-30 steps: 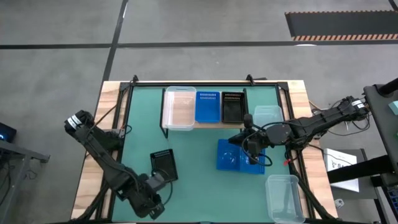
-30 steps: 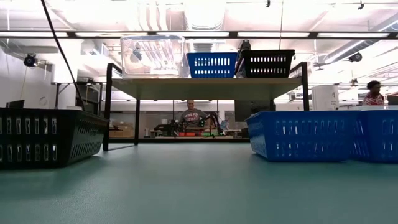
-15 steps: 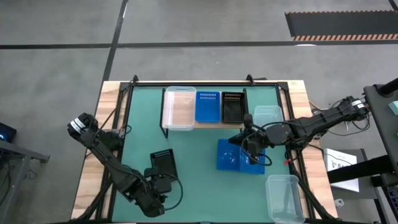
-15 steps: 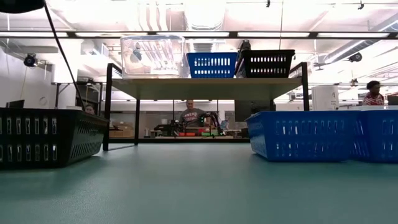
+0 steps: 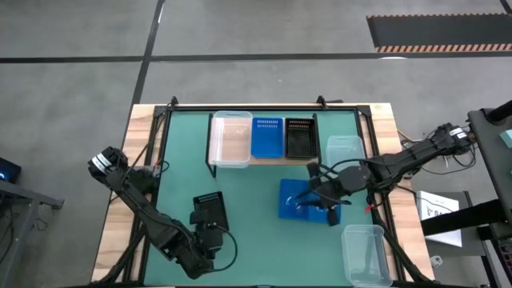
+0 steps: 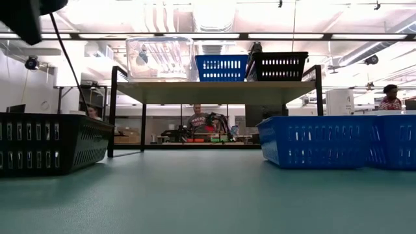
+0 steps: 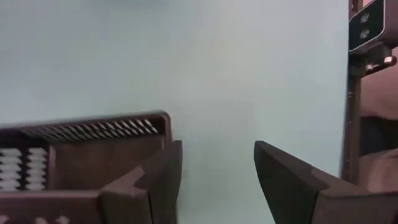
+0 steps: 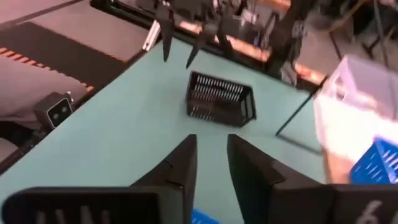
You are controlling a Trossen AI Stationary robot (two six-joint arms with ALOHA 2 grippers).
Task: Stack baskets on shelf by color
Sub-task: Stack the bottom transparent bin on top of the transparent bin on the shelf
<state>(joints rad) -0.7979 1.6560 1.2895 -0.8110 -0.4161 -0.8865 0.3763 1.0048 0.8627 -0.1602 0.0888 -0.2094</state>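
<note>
Over the blue baskets (image 5: 308, 202) on the green table (image 5: 256, 240), we see the right gripper (image 5: 319, 200) with fingers slightly apart, holding nothing as far as we can tell. The left gripper (image 7: 216, 177) is open just beside a black basket (image 5: 210, 211). On the shelf (image 6: 221, 91) stand a clear tub (image 5: 230, 138), a blue basket (image 5: 267, 136) and another black one (image 5: 299, 136).

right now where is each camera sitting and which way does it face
High view: above, looking straight down on the table; both arms show.
Low view: at tabletop height, looking level at the shelf; one arm tip shows at the top corner.
Left wrist view: behind the open left gripper, beside the black basket.
Right wrist view: behind the open right gripper, facing across the table.
Shared: the black basket shows in all four views.
</note>
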